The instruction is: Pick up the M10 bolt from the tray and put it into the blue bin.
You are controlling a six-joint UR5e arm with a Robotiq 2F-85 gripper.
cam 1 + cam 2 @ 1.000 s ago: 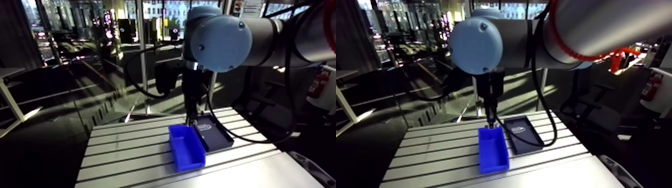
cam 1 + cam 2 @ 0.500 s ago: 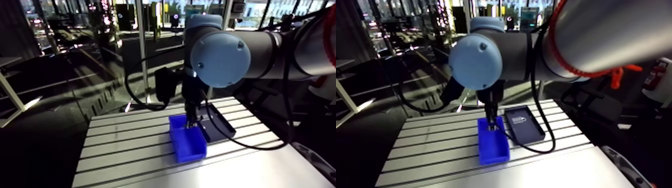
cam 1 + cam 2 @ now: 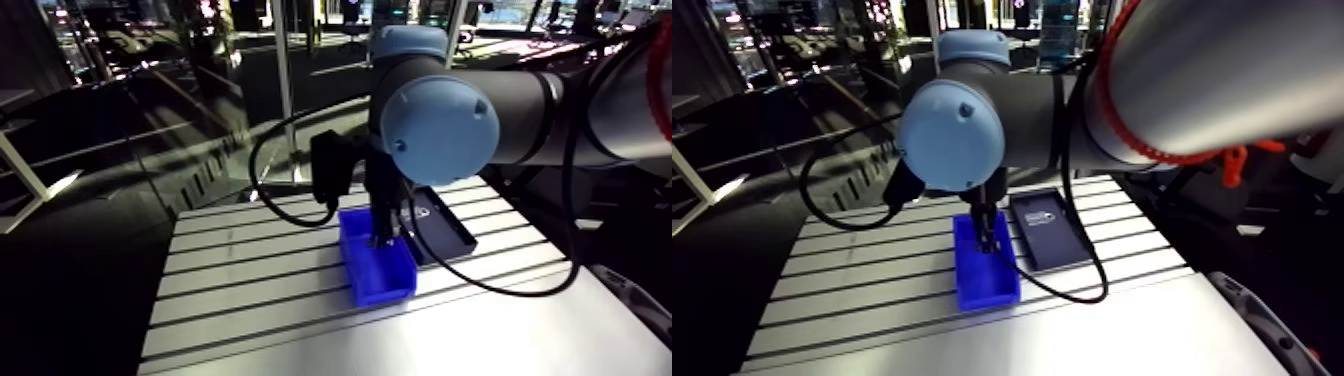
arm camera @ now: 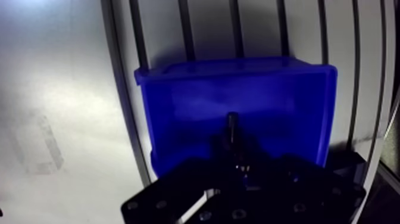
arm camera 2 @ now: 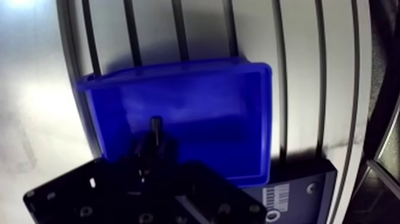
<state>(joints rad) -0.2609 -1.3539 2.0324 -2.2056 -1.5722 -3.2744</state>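
Wrist view: M10 bolt [image 4: 232,127] held over blue bin [image 4: 172,95], not yet dropped.
Pick done; gripper [image 4: 239,159] seems clenched on the M10 bolt, though it is dim there; release remains.

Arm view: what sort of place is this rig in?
Probably a robotics lab bench or test cell: a slotted aluminium table, a blue bin beside a dark tray on it, and a robot arm whose end effector holds a bolt over the bin.

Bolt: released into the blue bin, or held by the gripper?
Held. In the wrist view the bolt juts from the gripper, shut on it, over the inside of the blue bin.
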